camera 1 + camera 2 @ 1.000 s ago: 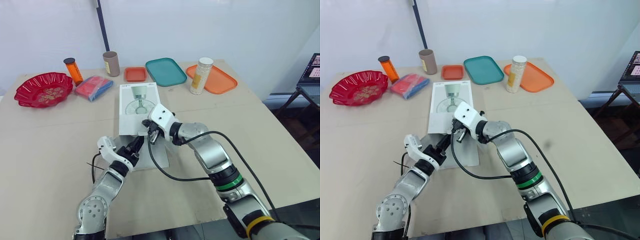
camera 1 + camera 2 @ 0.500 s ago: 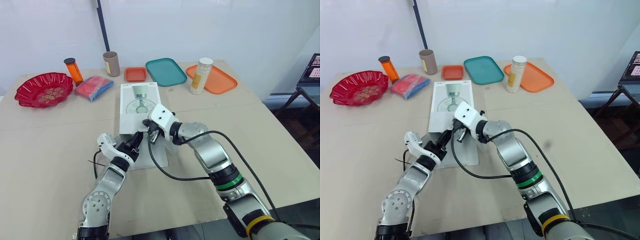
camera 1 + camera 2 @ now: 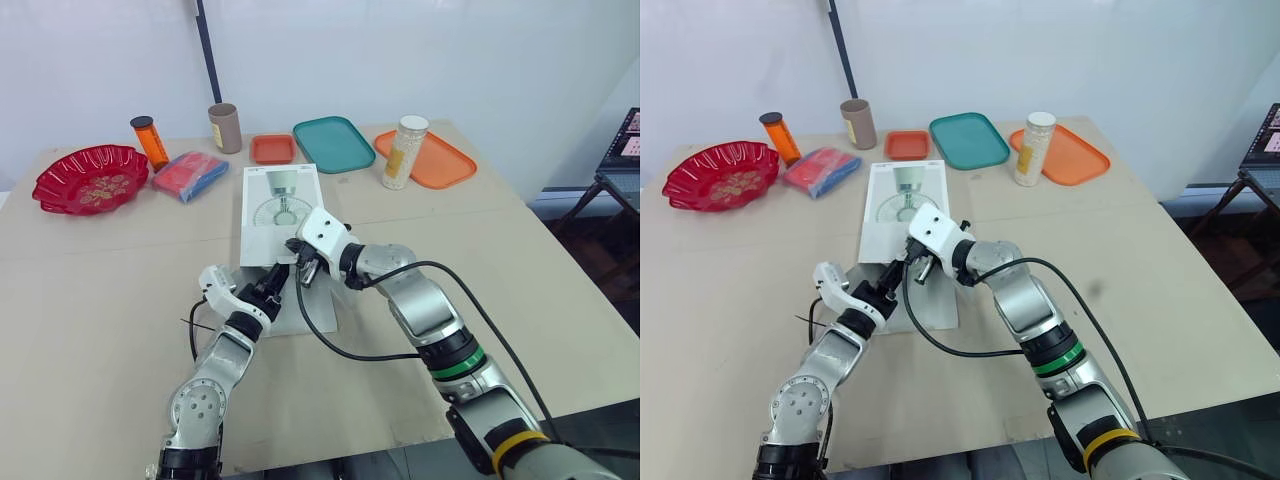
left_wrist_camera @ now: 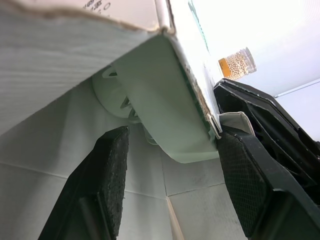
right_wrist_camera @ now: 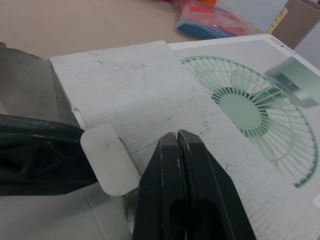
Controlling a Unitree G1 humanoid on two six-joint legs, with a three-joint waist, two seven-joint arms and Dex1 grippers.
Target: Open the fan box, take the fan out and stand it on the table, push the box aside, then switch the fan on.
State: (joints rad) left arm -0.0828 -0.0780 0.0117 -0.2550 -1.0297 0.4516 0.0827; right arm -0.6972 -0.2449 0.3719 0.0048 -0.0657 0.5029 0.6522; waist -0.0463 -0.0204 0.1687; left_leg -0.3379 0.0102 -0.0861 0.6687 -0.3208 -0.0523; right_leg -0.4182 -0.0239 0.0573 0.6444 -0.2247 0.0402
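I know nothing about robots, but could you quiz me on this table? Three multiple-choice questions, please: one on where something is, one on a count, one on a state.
1. Where is the red bowl?
A. the table's far left corner
B. the middle
C. the near right corner

2. How many flat trays lie along the far edge?
A. one
B. three
C. five

3. The fan box's near end is
A. taped shut
B. open, with the fan inside
C. open and empty

Answers:
1 A: it sits far left, apart from the box.
2 B: small orange tray, teal tray, larger orange tray.
3 B: the left wrist view looks in under the box top at the fan.
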